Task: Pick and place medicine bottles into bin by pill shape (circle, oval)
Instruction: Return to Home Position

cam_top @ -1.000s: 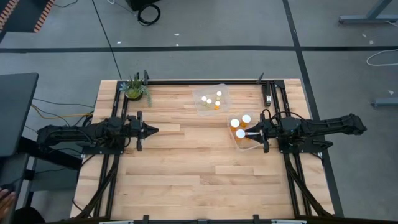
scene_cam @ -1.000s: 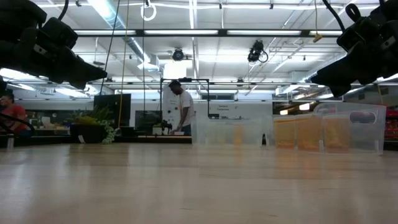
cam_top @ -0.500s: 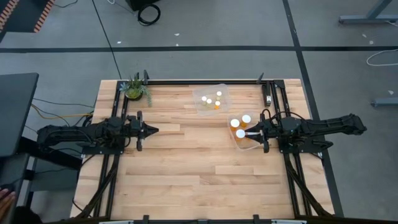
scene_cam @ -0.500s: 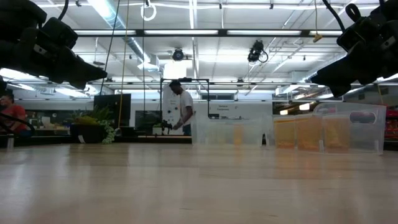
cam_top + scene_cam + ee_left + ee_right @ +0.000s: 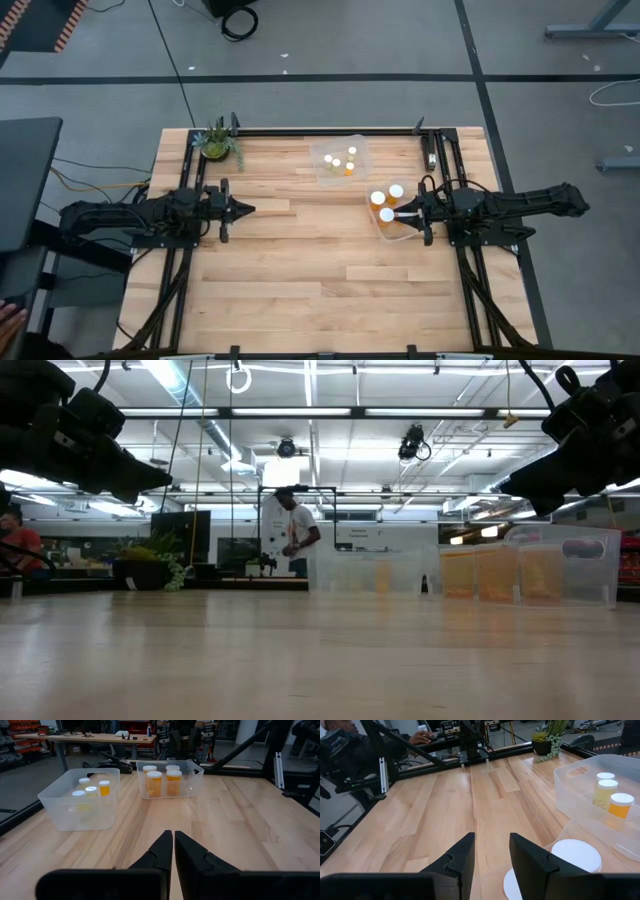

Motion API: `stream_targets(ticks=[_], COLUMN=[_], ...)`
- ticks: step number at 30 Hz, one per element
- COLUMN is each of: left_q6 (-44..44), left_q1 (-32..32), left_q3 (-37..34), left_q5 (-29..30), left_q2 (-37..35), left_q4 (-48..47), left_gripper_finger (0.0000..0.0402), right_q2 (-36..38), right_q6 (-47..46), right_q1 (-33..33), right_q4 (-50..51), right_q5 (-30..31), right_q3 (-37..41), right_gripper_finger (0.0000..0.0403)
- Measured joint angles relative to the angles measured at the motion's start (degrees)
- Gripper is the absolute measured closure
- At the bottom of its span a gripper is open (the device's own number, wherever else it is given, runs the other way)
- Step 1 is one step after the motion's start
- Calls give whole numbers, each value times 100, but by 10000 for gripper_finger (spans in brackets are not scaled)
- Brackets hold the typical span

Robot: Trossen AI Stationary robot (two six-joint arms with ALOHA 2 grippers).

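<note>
Four larger amber bottles with white caps (image 5: 378, 198) stand in a clear bin (image 5: 392, 232) at the table's right. Several smaller bottles (image 5: 337, 163) stand in a second clear bin (image 5: 322, 175) at the far middle. My right gripper (image 5: 402, 213) is open and empty, hovering over the near-right part of the first bin; white caps (image 5: 575, 852) show just below its fingers. My left gripper (image 5: 250, 209) is shut and empty above the bare table at the left, pointing at both bins (image 5: 82, 800).
A small potted plant (image 5: 217, 143) stands at the table's far left corner. A black frame rail (image 5: 330, 128) runs along the far edge. Bare wood (image 5: 300, 270) lies between the arms and toward the near edge. A person (image 5: 293, 535) stands in the room beyond.
</note>
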State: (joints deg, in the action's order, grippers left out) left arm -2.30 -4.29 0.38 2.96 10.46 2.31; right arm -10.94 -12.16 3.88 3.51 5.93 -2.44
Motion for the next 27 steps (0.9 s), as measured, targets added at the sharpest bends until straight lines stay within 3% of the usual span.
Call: stream_targets(ticks=[27], left_q6=[-1], left_q1=[-1], left_q3=[0], left_q5=[0], left_q2=[0], left_q4=[0], left_gripper_finger=[366], right_q2=[-1], right_q6=[-1], right_q1=[-2], right_q4=[-2], right_q5=[2], right_q3=[2], right_gripper_finger=[274])
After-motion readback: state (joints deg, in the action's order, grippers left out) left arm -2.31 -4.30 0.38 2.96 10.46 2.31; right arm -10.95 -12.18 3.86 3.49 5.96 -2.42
